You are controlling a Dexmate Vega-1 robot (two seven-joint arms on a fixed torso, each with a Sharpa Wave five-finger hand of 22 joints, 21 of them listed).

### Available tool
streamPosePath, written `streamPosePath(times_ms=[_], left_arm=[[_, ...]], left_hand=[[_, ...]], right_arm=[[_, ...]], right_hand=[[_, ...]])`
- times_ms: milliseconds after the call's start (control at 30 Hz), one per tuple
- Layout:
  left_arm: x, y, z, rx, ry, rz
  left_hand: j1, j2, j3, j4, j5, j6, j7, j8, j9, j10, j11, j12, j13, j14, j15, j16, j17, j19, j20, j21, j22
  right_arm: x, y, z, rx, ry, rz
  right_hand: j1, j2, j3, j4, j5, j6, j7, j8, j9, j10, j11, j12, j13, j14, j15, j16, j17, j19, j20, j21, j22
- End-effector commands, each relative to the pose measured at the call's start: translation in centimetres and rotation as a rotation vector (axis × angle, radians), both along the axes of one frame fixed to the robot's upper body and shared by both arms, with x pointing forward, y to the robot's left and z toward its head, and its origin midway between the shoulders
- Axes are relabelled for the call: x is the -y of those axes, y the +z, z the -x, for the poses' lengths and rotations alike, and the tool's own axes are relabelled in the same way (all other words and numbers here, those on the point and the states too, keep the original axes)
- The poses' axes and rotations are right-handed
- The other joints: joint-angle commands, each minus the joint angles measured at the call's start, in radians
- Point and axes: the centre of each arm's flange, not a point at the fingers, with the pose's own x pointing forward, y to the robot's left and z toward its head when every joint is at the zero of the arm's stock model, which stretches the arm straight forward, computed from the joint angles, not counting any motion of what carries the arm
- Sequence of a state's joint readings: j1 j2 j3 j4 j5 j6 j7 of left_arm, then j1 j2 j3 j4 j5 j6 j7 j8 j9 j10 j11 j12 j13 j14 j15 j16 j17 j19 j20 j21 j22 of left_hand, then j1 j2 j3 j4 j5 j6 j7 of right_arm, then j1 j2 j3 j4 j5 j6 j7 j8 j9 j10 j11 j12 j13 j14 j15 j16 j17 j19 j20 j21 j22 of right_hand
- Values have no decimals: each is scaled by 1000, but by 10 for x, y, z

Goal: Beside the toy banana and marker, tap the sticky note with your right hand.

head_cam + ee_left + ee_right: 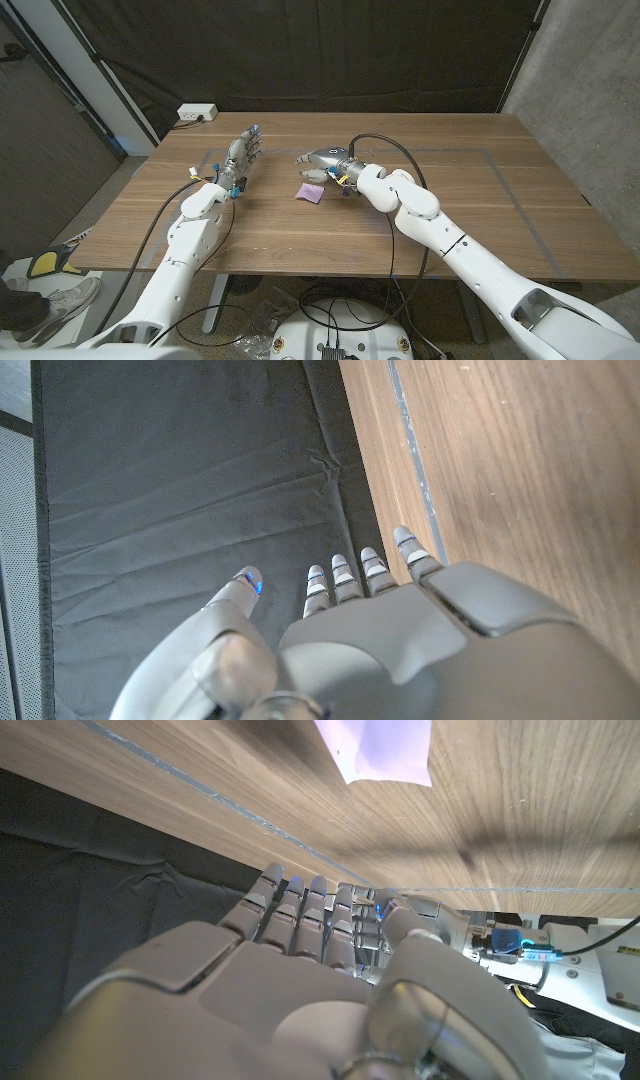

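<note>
Sticky note (310, 193) lies just beside the right hand (325, 159), whose straight, close-set fingers hold nothing.

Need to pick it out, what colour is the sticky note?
Light purple; the sticky note shows best in the right wrist view.

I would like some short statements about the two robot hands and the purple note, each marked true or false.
1. A purple sticky note lies on the wooden table. True.
2. The right robot hand grips the note. False: it holds nothing; the note lies apart from it.
3. The left robot hand holds a banana. False: it is empty, fingers extended.
4. Cables run along both arms. True.
</note>
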State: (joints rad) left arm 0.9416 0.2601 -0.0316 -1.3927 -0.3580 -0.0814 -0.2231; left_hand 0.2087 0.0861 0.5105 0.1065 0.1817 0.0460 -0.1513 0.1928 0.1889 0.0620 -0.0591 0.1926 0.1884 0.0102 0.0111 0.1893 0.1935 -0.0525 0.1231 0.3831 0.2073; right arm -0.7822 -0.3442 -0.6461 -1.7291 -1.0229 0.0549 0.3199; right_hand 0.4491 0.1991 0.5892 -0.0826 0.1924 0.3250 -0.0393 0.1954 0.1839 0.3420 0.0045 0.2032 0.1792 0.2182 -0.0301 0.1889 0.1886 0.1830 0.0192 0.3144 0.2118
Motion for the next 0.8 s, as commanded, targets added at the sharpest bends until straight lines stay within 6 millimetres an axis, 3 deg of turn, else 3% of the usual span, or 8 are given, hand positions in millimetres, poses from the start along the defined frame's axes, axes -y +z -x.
streamPosePath(times_ms=[33, 367, 800], left_arm=[[-7, -1, 4, -21, 13, 16], [-6, -1, 2, -20, 4, 12], [-3, 5, -2, -17, -1, -3]], left_hand=[[-9, 0, -2, 13, 4, -8, -1, 2, 3, -6, 6, 6, 3, -9, 6, 4, 3, 0, -3, -2, 2], [-23, -2, -11, 24, 6, -15, 0, 0, 3, -11, 7, 5, 3, -9, 5, 5, 3, 0, -2, -2, 2], [-34, -4, -17, 31, 9, -21, -2, -1, 2, -15, 5, 5, 3, -10, 5, 5, 3, 0, -1, -2, 2]], right_arm=[[-13, -19, -6, -31, -10, 48], [-15, -32, -14, -65, -32, 79], [-13, -40, -28, -110, -65, 91]], right_hand=[[15, -2, 3, 7, -4, -1, -3, 2, 4, -3, -10, 0, 3, -5, 2, -2, 4, -4, -1, 2, 4], [30, 4, 10, 12, -5, 19, 0, 8, 4, 5, -47, 3, 3, -11, -2, 0, 4, -8, -6, 4, 5], [48, 11, 24, 25, -3, 14, -6, 4, 4, -7, -57, -3, 3, -42, -6, -5, 6, -25, -21, 1, 6]])
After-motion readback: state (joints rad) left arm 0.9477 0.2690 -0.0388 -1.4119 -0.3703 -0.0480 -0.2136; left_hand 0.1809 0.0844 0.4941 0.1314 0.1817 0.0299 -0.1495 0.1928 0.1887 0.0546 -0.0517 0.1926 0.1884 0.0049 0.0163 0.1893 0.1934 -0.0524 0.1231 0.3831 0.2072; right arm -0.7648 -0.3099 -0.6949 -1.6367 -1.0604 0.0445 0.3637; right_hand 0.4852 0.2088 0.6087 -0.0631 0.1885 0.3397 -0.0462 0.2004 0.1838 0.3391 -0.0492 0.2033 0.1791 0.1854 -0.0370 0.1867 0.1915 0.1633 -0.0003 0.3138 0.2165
